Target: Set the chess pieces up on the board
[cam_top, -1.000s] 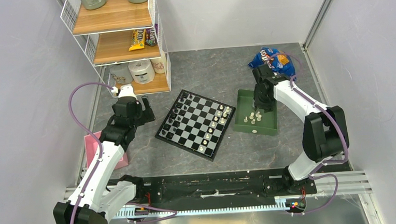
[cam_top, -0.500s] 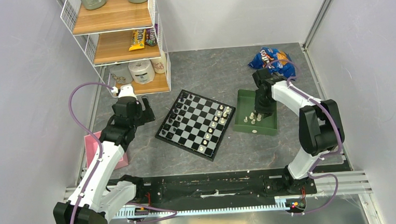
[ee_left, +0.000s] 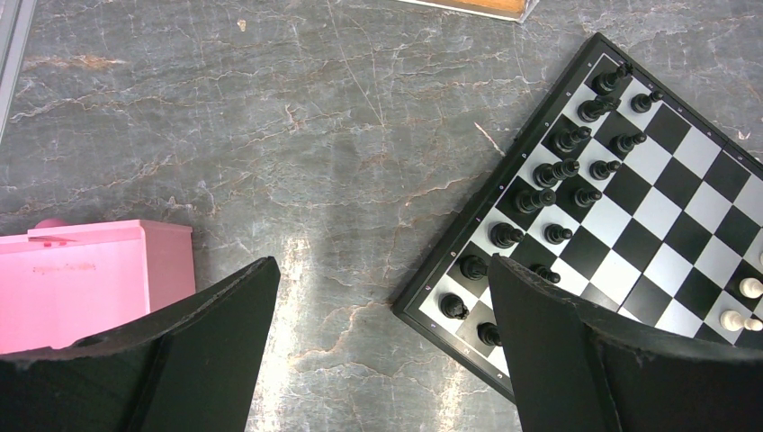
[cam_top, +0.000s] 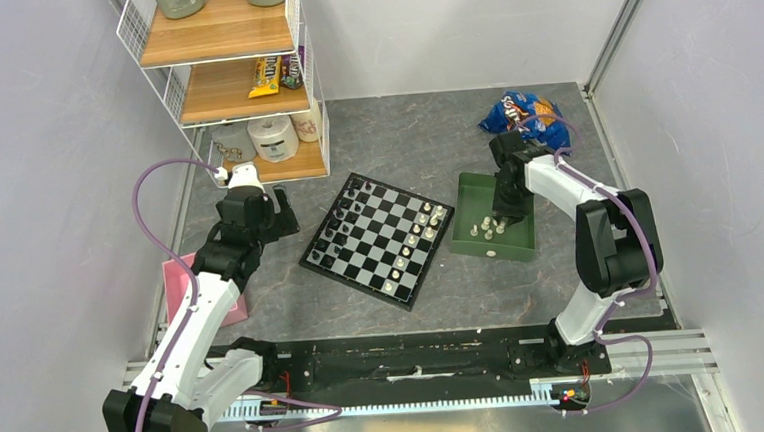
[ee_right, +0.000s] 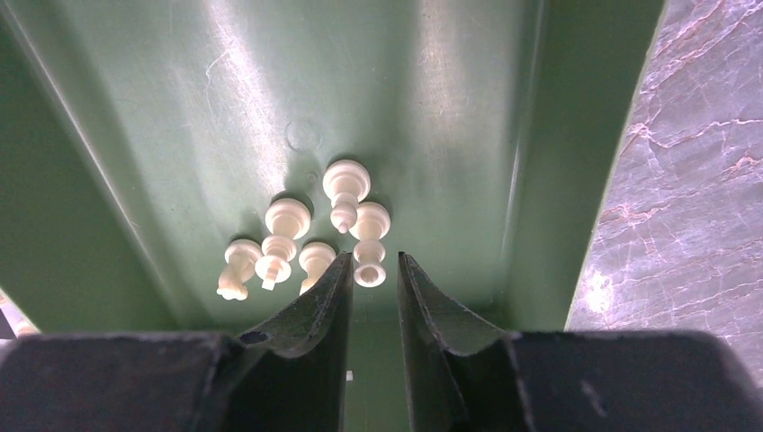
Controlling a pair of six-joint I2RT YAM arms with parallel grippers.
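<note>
- Since the earlier view, the right tool [ee_right: 373, 263] has sunk lower into the green tray [ee_right: 405, 90] and its fingers have come closer together; the left arm has not moved.
- Five white pieces [ee_right: 301, 243] stand upright in a small group on the tray floor.
- One of them, a white piece [ee_right: 370, 236], stands with its head just between the fingertips of the right tool.
- Only a narrow gap is left between these fingers. I cannot tell if they already press on the piece or are just beside it.
- On the board [cam_top: 374, 238], the black pieces [ee_left: 558, 171] fill their two rows at the left side. Several white ones already stand along the right side, with empty squares among them.
- The left tool [ee_left: 380, 265] hangs with its fingers wide apart and nothing between them, above the table [ee_left: 315, 135], between the pink box [ee_left: 90, 279] and the board's corner.
- My judgement: the step in hand is picking one more white piece from the tray, and the white side is about half done.
- The next move calls for a firm close on that piece only, then a straight lift so the neighbours touching it are not dragged along.
- After this, the piece must go to a free square on the white side and be set upright, as it now stands.
</note>
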